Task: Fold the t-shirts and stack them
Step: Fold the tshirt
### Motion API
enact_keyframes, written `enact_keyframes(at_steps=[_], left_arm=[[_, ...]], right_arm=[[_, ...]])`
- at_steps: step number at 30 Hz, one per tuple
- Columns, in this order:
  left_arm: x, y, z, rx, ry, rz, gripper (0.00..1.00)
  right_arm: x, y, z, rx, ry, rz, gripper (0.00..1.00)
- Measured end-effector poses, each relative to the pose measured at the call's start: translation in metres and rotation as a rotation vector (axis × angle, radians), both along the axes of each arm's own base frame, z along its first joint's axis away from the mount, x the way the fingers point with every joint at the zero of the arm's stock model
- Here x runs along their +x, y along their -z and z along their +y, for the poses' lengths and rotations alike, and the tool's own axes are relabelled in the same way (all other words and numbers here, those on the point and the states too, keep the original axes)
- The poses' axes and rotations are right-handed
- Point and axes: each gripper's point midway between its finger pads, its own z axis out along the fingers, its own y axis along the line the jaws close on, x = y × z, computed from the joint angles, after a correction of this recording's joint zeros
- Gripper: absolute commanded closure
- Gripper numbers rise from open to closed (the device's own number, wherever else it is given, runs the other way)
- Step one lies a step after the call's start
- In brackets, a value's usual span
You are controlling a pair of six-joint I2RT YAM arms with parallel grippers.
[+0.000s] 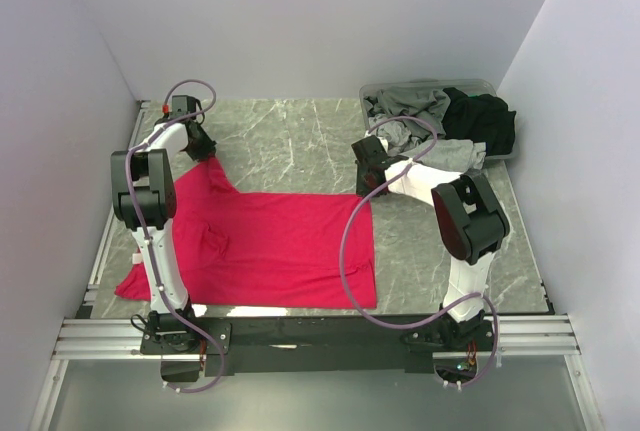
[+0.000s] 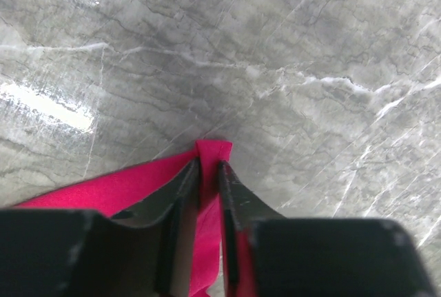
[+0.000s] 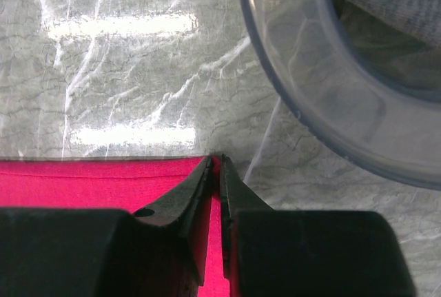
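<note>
A top view looks steeply down from high at the near edge over the whole grey marbled tabletop (image 1: 300, 141). Each wrist view sits low and close, facing forward past the left tool (image 2: 209, 166) or right tool (image 3: 214, 162). All three share the bright pinkish-red cloth t-shirt (image 1: 280, 241); the right wrist and top views also share the translucent grey plastic tub (image 3: 310, 100).

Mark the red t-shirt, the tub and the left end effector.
red t-shirt (image 1: 280, 241): top external view, middle of its spread body.
tub (image 3: 324, 104): right wrist view, its translucent wall.
left end effector (image 2: 209, 166): left wrist view, midway between the fingertips.
</note>
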Motion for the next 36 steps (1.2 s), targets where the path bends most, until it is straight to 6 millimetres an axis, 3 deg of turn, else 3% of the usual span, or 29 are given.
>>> enact_keyframes(at_steps=[10, 17, 27, 31, 36], left_arm=[[-0.001, 0.001, 0.002, 0.01, -0.004, 0.004, 0.99], [-0.002, -0.002, 0.008, 0.046, -0.005, 0.013, 1.0], [0.029, -0.048, 0.014, 0.093, 0.031, -0.086, 1.0], [0.048, -0.07, 0.015, 0.105, 0.049, -0.138, 1.0], [0.063, -0.079, 0.017, 0.102, 0.051, -0.174, 1.0]], right_arm=[[-0.001, -0.001, -0.001, 0.004, 0.015, 0.002, 1.0], [-0.009, -0.003, -0.006, -0.011, 0.028, 0.024, 1.0], [-0.009, -0.016, -0.014, -0.047, 0.047, 0.018, 1.0], [0.003, -0.033, -0.012, -0.052, 0.057, -0.016, 1.0], [0.022, -0.059, -0.008, -0.048, 0.067, -0.075, 1.0]])
